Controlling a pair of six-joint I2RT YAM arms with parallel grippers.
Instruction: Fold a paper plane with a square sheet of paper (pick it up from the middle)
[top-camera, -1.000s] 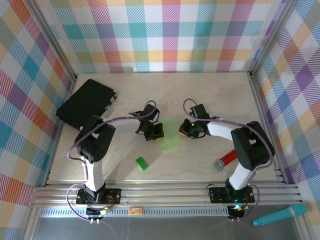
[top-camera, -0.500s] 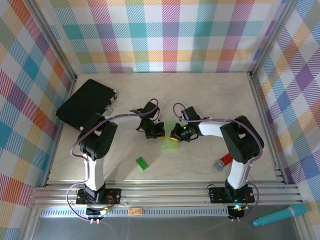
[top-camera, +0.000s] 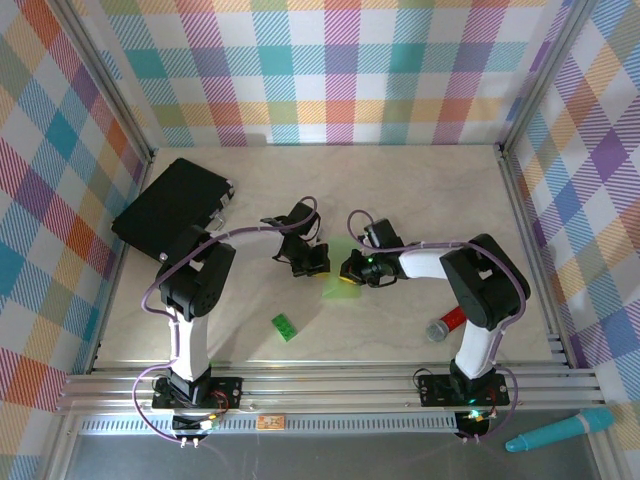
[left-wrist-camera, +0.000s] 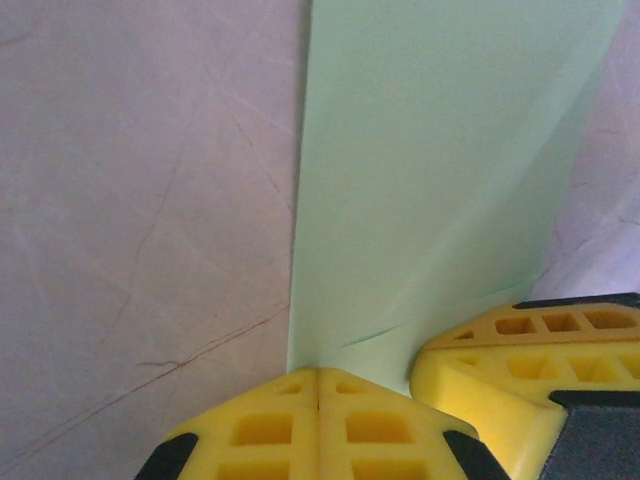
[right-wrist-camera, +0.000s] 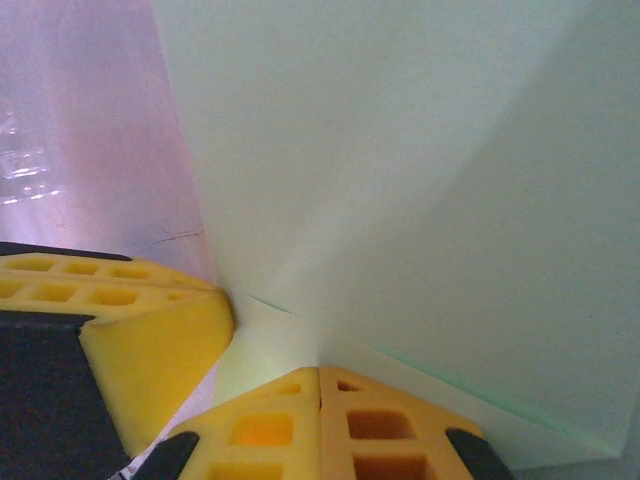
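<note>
Saw left tool and right tool both fully closed, tips touching the square sheet of paper (creased, grip unclear), lying on the surface between them.

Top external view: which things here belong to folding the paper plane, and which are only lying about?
For the job:
pale-green paper sheet; left gripper and right gripper, both shut at the sheet.

Lying about:
green toy brick; black case; red-and-grey marker; teal pen.
</note>
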